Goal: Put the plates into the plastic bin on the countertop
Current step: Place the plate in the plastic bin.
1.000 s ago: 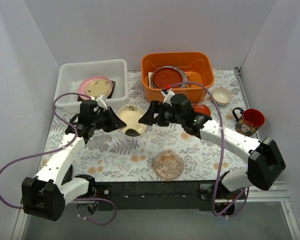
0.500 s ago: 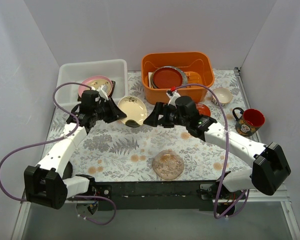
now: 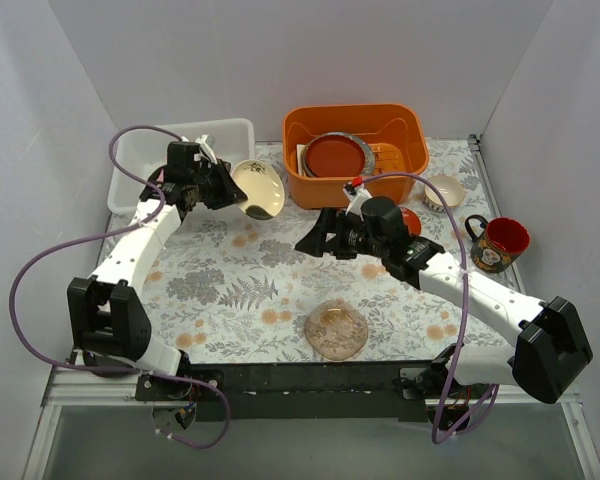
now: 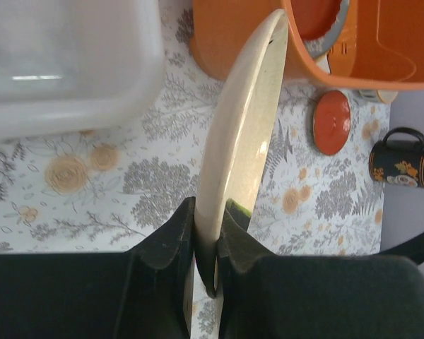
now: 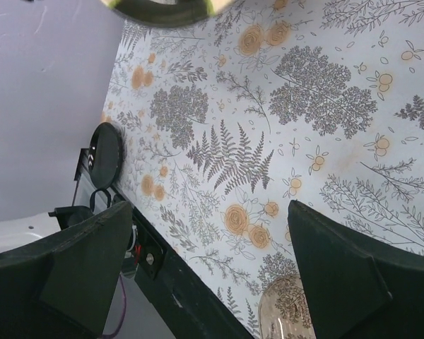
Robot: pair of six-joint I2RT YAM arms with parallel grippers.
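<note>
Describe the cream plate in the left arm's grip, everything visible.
Round, shallow and glossy, ceramic by its look, the cream plate has a small floral mark in its well and a dark patch at its lower edge. The left hand is shut on its rim, holding it in the air, tilted steeply, between the white bin and the orange tub. Only the fingers seem to touch it.

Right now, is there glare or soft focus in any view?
Top external: evenly lit, sharp, soft shadows. Left wrist: a bright sheen on the cream plate, the plastic bin washed out and soft. Right wrist: the countertop print crisp, the near jaws dark and featureless.
</note>
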